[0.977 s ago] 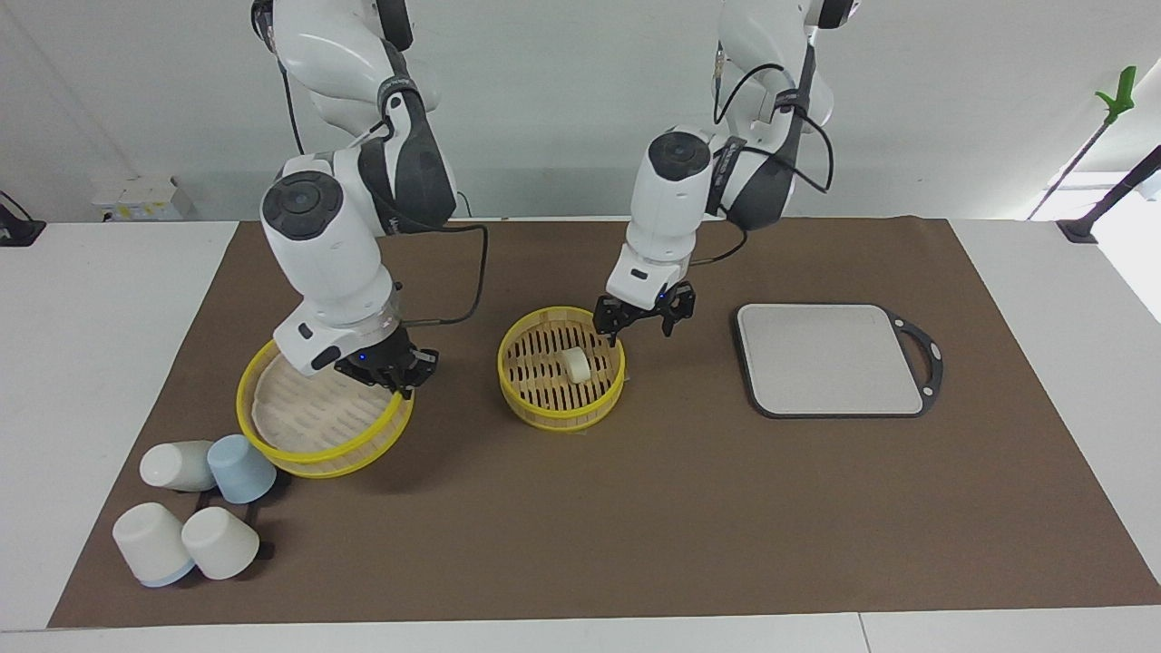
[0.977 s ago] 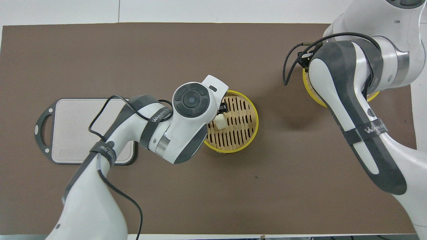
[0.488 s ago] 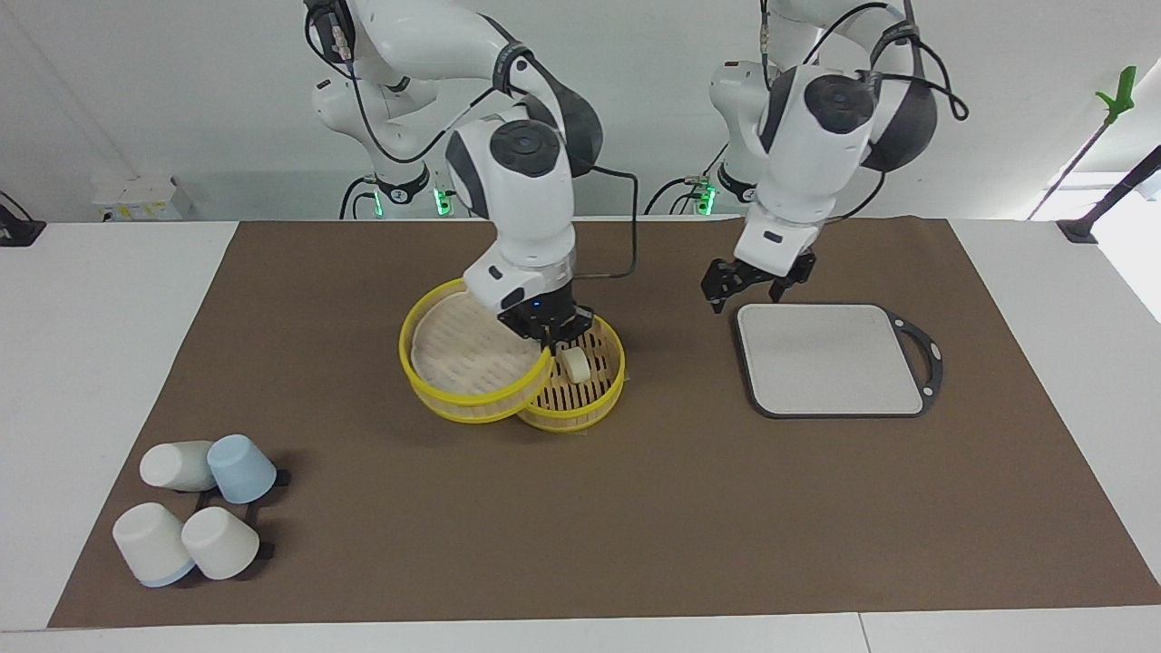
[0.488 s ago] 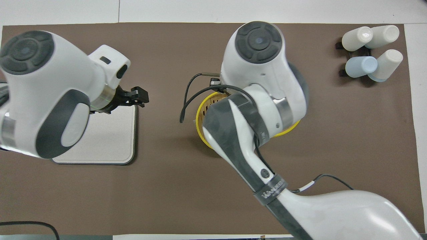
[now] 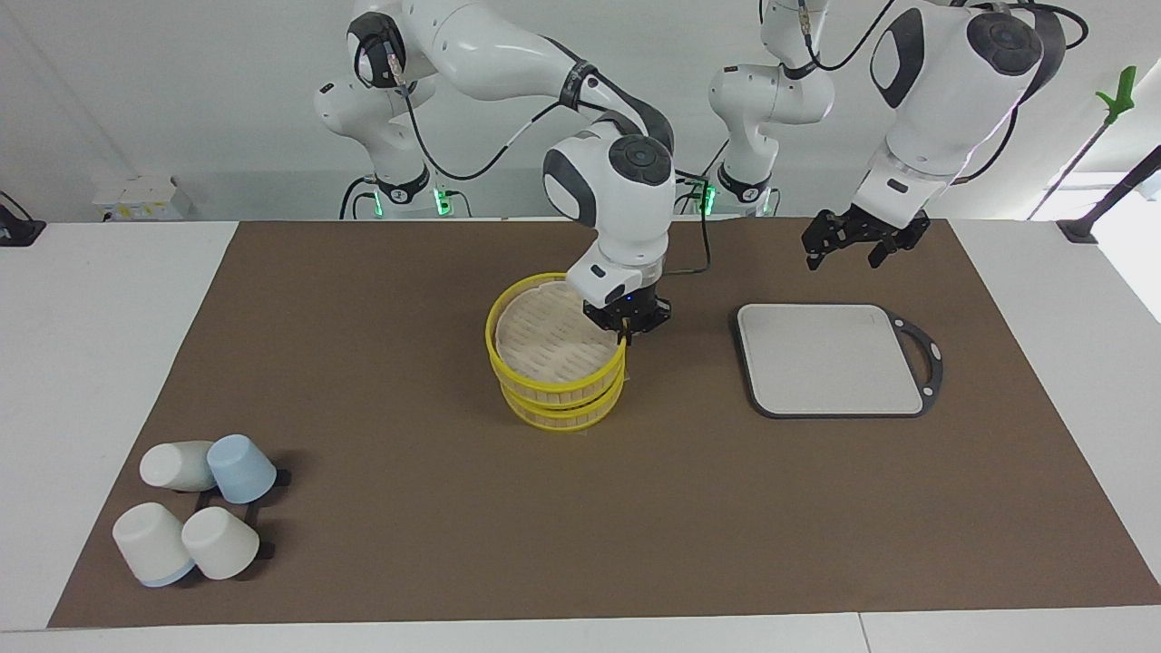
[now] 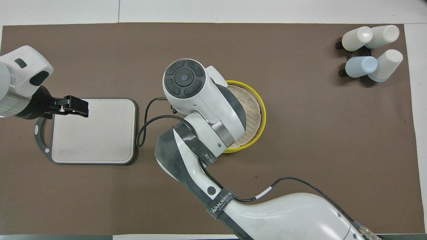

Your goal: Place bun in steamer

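The yellow-rimmed steamer (image 5: 567,406) stands in the middle of the brown mat. Its woven lid (image 5: 544,336) lies on top of it, a little tilted, and also shows in the overhead view (image 6: 255,103). My right gripper (image 5: 626,328) is shut on the lid's rim at the side toward the left arm's end. The bun is hidden under the lid. My left gripper (image 5: 848,252) is open and empty, raised in the air over the grey board; in the overhead view it (image 6: 75,106) is over the board.
A grey rectangular board (image 5: 830,358) with a dark handled frame lies toward the left arm's end of the table (image 6: 96,133). Several white and blue cups (image 5: 195,517) lie on their sides toward the right arm's end, farther from the robots (image 6: 372,50).
My right gripper carried the lid from the right arm's end over to the steamer and set it on top, covering the bun. My left gripper rose and drew back from the steamer toward the board.
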Controlling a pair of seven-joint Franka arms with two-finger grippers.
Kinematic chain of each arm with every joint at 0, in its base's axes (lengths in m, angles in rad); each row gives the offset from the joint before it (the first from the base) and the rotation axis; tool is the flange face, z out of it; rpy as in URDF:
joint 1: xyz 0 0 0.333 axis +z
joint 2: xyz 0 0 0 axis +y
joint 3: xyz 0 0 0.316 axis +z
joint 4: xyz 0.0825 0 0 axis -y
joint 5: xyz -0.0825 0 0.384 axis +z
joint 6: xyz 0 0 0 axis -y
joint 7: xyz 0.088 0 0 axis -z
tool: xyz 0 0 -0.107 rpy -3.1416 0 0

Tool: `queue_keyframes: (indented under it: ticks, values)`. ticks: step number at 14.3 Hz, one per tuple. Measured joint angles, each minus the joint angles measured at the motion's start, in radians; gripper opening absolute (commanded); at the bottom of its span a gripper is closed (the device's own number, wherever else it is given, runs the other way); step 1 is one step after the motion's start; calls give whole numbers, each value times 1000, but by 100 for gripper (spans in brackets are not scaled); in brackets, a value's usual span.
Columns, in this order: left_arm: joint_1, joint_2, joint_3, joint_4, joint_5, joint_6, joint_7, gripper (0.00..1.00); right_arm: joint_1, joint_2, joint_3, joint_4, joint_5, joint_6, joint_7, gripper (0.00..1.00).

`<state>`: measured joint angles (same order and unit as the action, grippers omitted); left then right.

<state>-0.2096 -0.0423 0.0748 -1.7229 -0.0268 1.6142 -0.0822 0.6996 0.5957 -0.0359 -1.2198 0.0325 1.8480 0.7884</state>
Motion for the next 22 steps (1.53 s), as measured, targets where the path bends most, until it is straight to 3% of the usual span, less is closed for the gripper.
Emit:
queue_keyframes:
  ticks: [6, 22]
  values:
    - [24, -56, -1, 0, 1, -57, 86, 100, 1, 17, -4, -4, 0, 19, 0, 0]
    - [5, -22, 10, 45, 1, -55, 98, 100, 1, 15, -5, -63, 0, 85, 0, 0]
